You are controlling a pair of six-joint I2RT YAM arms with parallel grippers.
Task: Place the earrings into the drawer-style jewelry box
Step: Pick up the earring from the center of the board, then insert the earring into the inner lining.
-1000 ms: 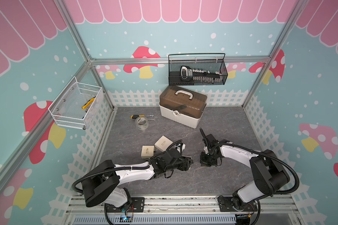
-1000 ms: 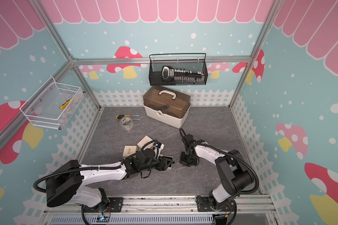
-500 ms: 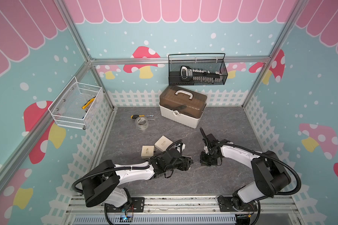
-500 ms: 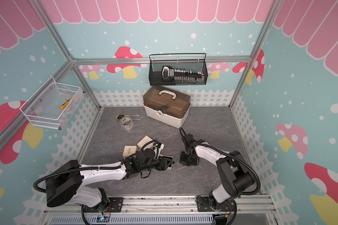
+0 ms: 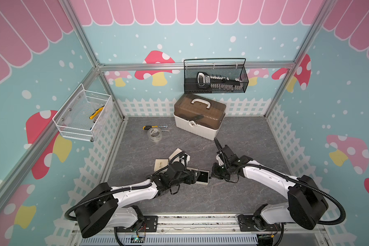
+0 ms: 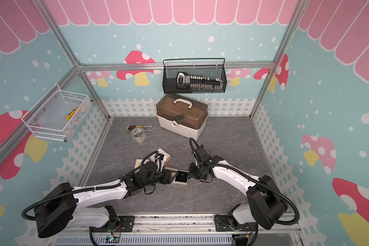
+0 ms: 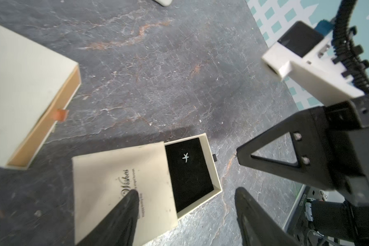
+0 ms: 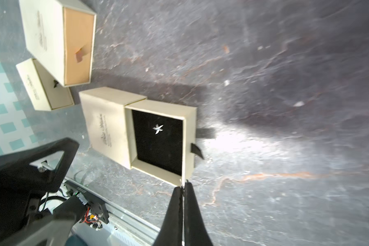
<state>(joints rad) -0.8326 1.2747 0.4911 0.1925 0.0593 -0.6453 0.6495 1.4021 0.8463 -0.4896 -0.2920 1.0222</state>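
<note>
Lying in the pulled-out drawer [image 8: 162, 109] just ahead of the closed right gripper [image 8: 183, 183], the earrings [image 8: 157, 129] look placed — one pale star shape. The left gripper [image 7: 185, 191] gapes over the box [image 7: 107, 170]; only closing seems left.

You find bare bench [image 5: 202, 198] between the arms on the near side of the pulled-out drawer [image 8: 158, 144], yet the spread left claw [image 7: 185, 191] hangs over its sleeve [image 7: 107, 176], the pinched right claw [image 8: 182, 185] guards one corner, and two cream boxes [image 8: 51, 42] crowd just beyond that sleeve.
</note>
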